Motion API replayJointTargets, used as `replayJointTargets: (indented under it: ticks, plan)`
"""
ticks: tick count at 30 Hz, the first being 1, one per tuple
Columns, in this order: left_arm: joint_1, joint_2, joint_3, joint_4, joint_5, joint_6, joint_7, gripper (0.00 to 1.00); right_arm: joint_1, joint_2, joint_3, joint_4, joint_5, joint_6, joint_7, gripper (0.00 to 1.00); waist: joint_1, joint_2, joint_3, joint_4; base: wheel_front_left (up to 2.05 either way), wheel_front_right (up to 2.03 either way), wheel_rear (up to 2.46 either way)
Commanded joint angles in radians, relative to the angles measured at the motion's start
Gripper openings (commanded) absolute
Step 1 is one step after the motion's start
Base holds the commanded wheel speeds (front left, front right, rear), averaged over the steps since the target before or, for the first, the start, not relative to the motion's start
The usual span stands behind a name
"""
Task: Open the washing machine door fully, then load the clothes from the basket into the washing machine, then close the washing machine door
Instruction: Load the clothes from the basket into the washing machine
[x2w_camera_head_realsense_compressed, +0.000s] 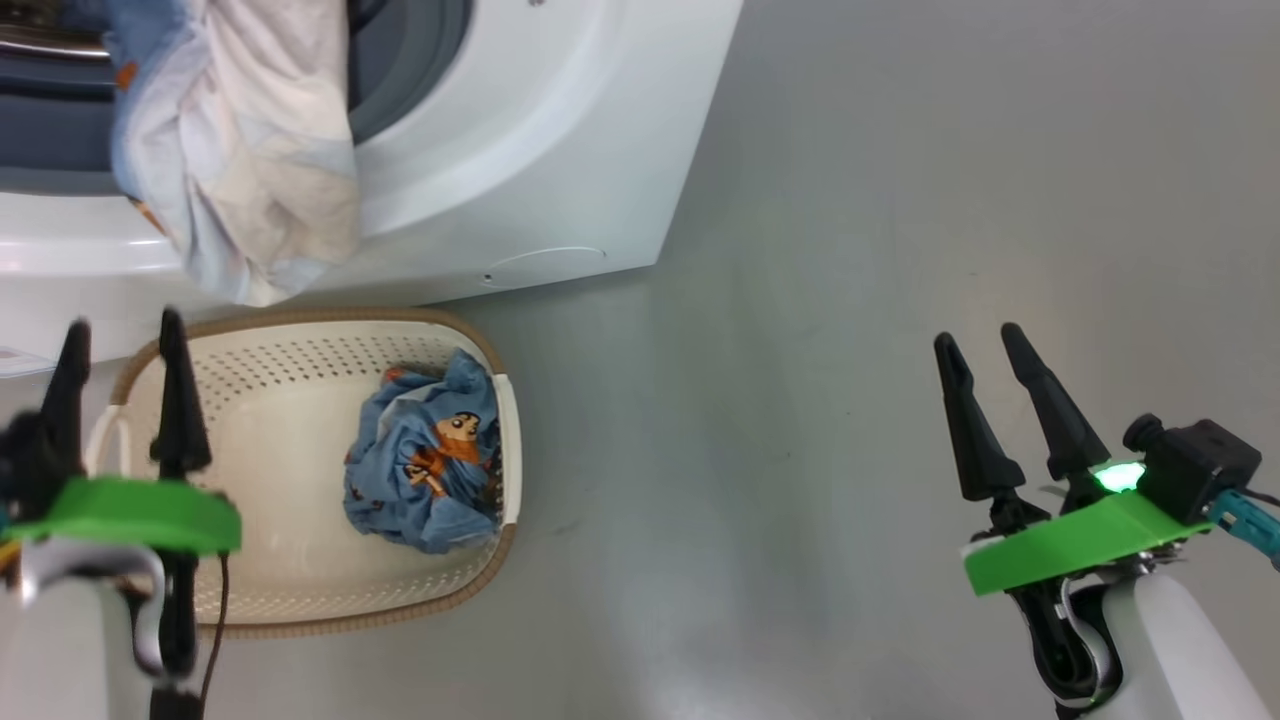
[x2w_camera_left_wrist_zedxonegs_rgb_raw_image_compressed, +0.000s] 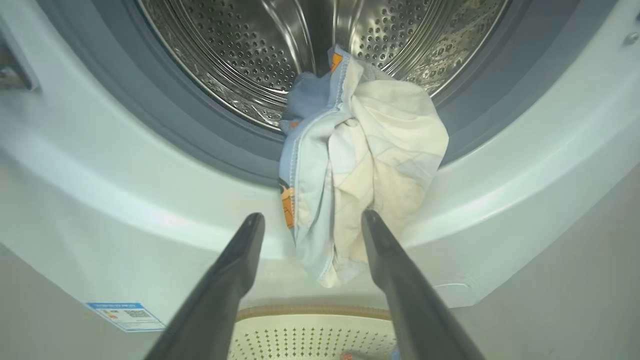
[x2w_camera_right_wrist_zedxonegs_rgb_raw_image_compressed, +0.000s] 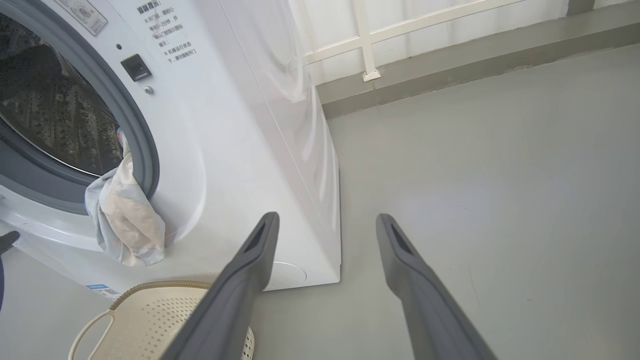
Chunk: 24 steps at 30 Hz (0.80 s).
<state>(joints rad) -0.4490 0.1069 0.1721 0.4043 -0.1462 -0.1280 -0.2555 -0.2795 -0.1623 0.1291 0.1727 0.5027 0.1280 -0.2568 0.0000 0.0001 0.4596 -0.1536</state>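
Left wrist view: left gripper (x2w_camera_left_wrist_zedxonegs_rgb_raw_image_compressed: 313, 215) spread, empty; garment (x2w_camera_left_wrist_zedxonegs_rgb_raw_image_compressed: 385, 135) draped over gasket (x2w_camera_left_wrist_zedxonegs_rgb_raw_image_compressed: 200, 137) at 6 o'clock, so pinch hanging tail, push deep into drum (x2w_camera_left_wrist_zedxonegs_rgb_raw_image_compressed: 225, 50).

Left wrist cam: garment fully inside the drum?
No, the garment hangs out of the drum over the grey gasket and down the white front of the washing machine.

Short lines of Chinese print (x2w_camera_right_wrist_zedxonegs_rgb_raw_image_compressed: 165, 36) stand on the front of the washing machine (x2w_camera_right_wrist_zedxonegs_rgb_raw_image_compressed: 235, 165), too small to read. Low down, a blue label sticker (x2w_camera_left_wrist_zedxonegs_rgb_raw_image_compressed: 125, 316) carries a QR code and illegible print.
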Motion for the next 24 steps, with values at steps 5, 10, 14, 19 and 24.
replayJointTargets:
  ticks: [5,10,14,19,24]
  plan:
    - [0.133,-0.003,0.061,-0.131,-0.006,-0.002,-0.006,1.0,0.043,-0.024,0.004,-0.024,-0.006,0.003,-0.005,1.0,0.0,-0.0001,-0.015,0.021,0.0,0.0,0.0]
    - [0.227,-0.026,0.068,-0.222,-0.008,-0.003,-0.006,1.0,0.051,-0.032,-0.002,-0.022,-0.007,0.003,-0.005,1.0,0.0,-0.0001,-0.023,0.026,0.0,0.0,0.0]
    - [0.279,-0.041,0.075,-0.285,-0.013,-0.003,-0.006,1.0,0.052,-0.037,-0.004,-0.022,-0.006,0.003,-0.005,1.0,0.0,-0.0001,-0.024,0.027,0.0,0.0,0.0]
    - [0.307,-0.051,0.075,-0.316,-0.021,-0.003,-0.006,1.0,0.051,-0.036,-0.008,-0.021,-0.007,0.003,-0.005,1.0,0.0,-0.0001,-0.025,0.028,0.0,0.0,0.0]
    - [0.313,-0.054,0.074,-0.32,-0.023,-0.003,-0.006,1.0,0.053,-0.035,-0.006,-0.021,-0.008,0.003,-0.005,1.0,0.0,-0.0001,-0.028,0.028,0.0,0.0,0.0]
